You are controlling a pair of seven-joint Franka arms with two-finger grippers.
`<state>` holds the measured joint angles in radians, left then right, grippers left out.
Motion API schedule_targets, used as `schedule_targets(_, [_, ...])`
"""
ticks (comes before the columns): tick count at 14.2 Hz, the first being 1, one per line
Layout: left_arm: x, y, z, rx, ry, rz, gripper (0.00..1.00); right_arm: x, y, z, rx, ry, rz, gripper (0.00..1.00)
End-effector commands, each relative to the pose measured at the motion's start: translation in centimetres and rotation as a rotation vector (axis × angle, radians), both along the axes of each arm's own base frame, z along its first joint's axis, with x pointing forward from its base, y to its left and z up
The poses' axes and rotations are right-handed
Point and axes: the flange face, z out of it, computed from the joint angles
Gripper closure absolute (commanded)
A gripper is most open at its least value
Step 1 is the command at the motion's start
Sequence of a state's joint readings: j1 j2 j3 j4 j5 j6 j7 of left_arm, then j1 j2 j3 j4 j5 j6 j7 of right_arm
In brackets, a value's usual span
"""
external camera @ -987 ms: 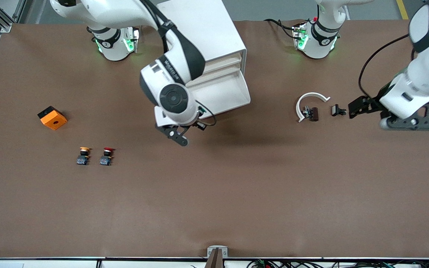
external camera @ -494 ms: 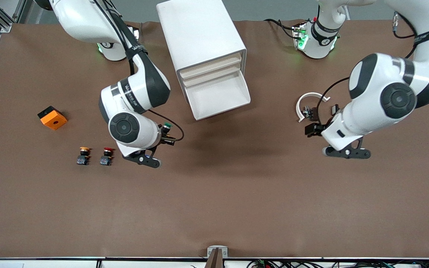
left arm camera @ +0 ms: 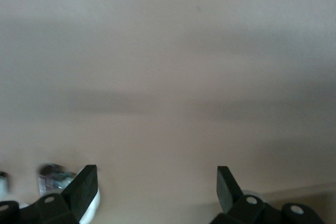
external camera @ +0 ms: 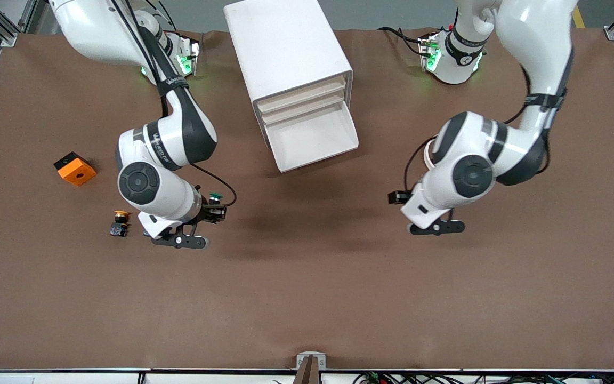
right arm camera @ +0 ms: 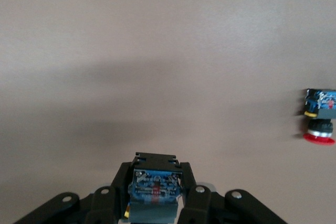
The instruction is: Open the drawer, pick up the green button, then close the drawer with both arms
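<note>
The green-capped button [external camera: 214, 196] is held in my right gripper [external camera: 216, 209], well above the table beside the red button. In the right wrist view the jaws are shut on its black-and-blue base [right arm camera: 155, 184]. The white drawer cabinet [external camera: 291, 64] stands at the middle of the table's robot edge with its bottom drawer [external camera: 312, 140] pulled open and nothing showing in it. My left gripper [external camera: 396, 198] is open and empty over bare table toward the left arm's end. Its fingers [left arm camera: 84, 187] stand wide apart in the left wrist view.
A yellow-capped button [external camera: 120, 221] stands beside my right arm. A red-capped button [right arm camera: 318, 119] shows only in the right wrist view. An orange block [external camera: 75, 168] lies toward the right arm's end. A white piece [left arm camera: 92, 205] shows by the left fingers.
My right arm has carried the green button from the open drawer to the spot beside the red and yellow buttons. My left arm has swung from the table's end toward the middle.
</note>
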<state>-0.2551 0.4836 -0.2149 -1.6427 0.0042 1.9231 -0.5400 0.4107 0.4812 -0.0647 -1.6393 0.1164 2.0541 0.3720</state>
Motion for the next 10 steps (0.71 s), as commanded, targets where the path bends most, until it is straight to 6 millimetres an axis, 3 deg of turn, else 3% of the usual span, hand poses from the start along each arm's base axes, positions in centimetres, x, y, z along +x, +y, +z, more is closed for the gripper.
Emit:
schedule_targets(1, [-1.5, -3.9, -1.9, 0.019, 0.013, 0.044, 0.0, -2.8, -5.0, -1.4, 0.016, -0.043, 0.056, 1.0])
schedule_targets(2, [-2.3, -5.2, -2.7, 0.026, 0.019, 0.047, 0.0, -3.2, -6.6, -2.2, 0.018, -0.057, 0.065, 1.0])
schedule_targets(5, [-4.0, -8.9, -5.4, 0.028, 0.005, 0.083, 0.0, -3.7, -7.6, -3.1, -0.017, -0.074, 0.091, 1.0])
schedule_targets(8, [-6.4, -12.7, -7.4, 0.034, 0.005, 0.085, 0.0, -3.3, -10.4, -4.6, -0.052, -0.13, 0.085, 1.0])
schedule_targets(10, [-8.0, -14.4, -8.7, 0.046, 0.021, 0.06, 0.0, -3.2, -10.4, -5.8, -0.052, -0.142, 0.072, 1.0])
